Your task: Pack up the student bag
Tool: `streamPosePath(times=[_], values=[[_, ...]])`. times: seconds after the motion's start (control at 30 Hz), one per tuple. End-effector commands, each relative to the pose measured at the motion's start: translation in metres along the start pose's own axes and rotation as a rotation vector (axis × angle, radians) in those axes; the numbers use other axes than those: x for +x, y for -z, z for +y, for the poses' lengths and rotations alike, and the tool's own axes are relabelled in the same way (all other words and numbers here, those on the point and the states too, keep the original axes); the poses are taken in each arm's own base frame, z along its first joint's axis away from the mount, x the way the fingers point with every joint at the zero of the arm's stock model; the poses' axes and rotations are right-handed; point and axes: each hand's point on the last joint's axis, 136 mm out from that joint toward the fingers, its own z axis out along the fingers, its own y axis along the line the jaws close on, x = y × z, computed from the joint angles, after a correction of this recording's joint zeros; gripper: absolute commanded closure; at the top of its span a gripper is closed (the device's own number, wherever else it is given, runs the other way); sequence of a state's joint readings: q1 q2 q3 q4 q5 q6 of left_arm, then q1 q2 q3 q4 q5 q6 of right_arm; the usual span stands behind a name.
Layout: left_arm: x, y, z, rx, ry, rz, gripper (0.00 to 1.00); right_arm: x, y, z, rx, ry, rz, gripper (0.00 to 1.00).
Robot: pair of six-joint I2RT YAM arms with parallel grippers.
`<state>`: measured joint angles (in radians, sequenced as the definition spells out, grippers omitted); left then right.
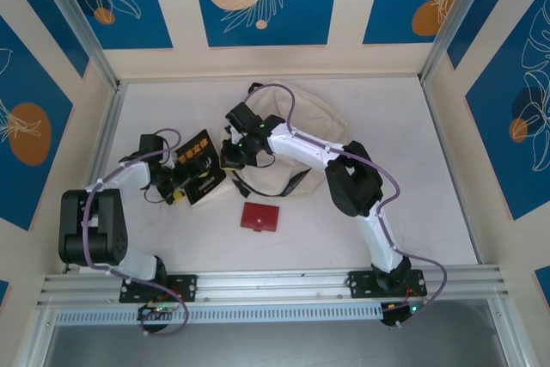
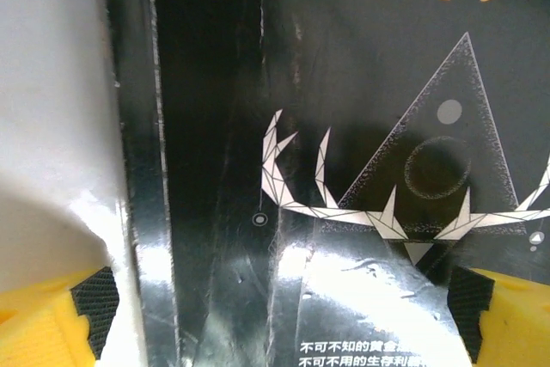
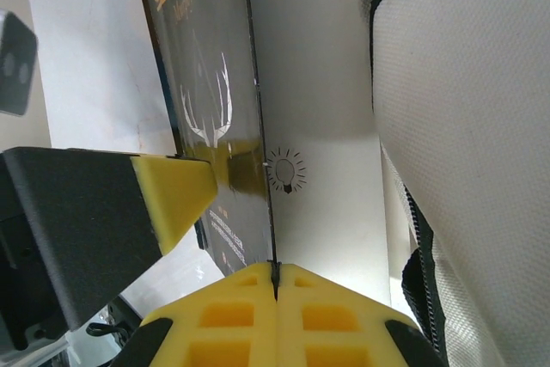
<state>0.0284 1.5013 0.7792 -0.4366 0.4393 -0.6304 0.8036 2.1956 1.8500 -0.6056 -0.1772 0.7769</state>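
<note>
The right gripper [image 3: 275, 285] pinched the black glossy book [image 3: 202, 83], with the cream fabric student bag [image 3: 464, 126] just right of it; the left gripper [image 2: 279, 320] stood wide open.

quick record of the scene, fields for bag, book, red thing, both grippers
bag: cream, lying at far middle of table
book: black, left of bag
red case: flat on table, nearer than bag
left gripper: open, fingers either side of book
right gripper: shut, seemingly pinching book's edge
</note>
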Motion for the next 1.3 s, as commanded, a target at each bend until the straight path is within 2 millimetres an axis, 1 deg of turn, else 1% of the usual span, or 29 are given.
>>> streamPosePath(times=[0.0, 0.17, 0.3, 0.4, 0.5, 0.6, 0.67, 0.77, 0.83, 0.97, 1.03, 1.1, 1.17, 1.23, 1.27], values=[[0.002, -0.005, -0.012, 0.108, 0.027, 0.029, 0.0, -0.009, 0.025, 0.012, -0.054, 0.014, -0.033, 1.0], [0.0, -0.003, -0.026, 0.207, 0.03, 0.03, 0.0, -0.012, 0.029, 0.01, -0.065, 0.005, -0.036, 1.0], [-0.004, 0.003, -0.038, 0.286, 0.025, 0.021, 0.03, -0.014, 0.03, 0.008, -0.067, -0.006, -0.037, 1.0], [-0.008, 0.011, -0.045, 0.33, 0.005, -0.011, 0.08, -0.015, 0.029, 0.004, -0.066, -0.017, -0.035, 1.0], [-0.011, 0.021, -0.047, 0.333, -0.012, -0.059, 0.16, -0.015, 0.029, 0.001, -0.067, -0.032, -0.029, 0.99], [-0.014, 0.03, -0.048, 0.332, -0.027, -0.099, 0.32, -0.015, 0.032, -0.001, -0.064, -0.03, -0.027, 0.71], [-0.016, 0.033, -0.046, 0.314, -0.031, -0.12, 0.45, -0.016, 0.036, -0.002, -0.051, -0.023, -0.042, 0.54], [-0.019, 0.035, -0.042, 0.278, -0.033, -0.136, 0.65, -0.018, 0.042, -0.006, -0.025, -0.016, -0.071, 0.42], [-0.021, 0.036, -0.038, 0.248, -0.033, -0.148, 0.74, -0.02, 0.047, -0.009, -0.007, -0.018, -0.089, 0.38], [-0.025, 0.043, -0.036, 0.206, -0.051, -0.173, 0.88, -0.021, 0.055, -0.017, 0.015, -0.031, -0.112, 0.36], [-0.027, 0.05, -0.031, 0.155, -0.055, -0.197, 0.93, -0.022, 0.059, -0.02, 0.024, -0.037, -0.125, 0.35], [-0.031, 0.062, -0.027, 0.098, -0.064, -0.234, 0.94, -0.022, 0.062, -0.024, 0.031, -0.042, -0.136, 0.34], [-0.035, 0.081, -0.024, 0.035, -0.072, -0.288, 0.96, -0.022, 0.067, -0.027, 0.034, -0.046, -0.146, 0.34], [-0.037, 0.103, -0.029, 0.013, -0.097, -0.342, 0.98, -0.023, 0.071, -0.031, 0.035, -0.055, -0.154, 0.34], [-0.038, 0.114, -0.038, 0.033, -0.123, -0.368, 0.98, -0.023, 0.073, -0.032, 0.032, -0.06, -0.159, 0.34]])
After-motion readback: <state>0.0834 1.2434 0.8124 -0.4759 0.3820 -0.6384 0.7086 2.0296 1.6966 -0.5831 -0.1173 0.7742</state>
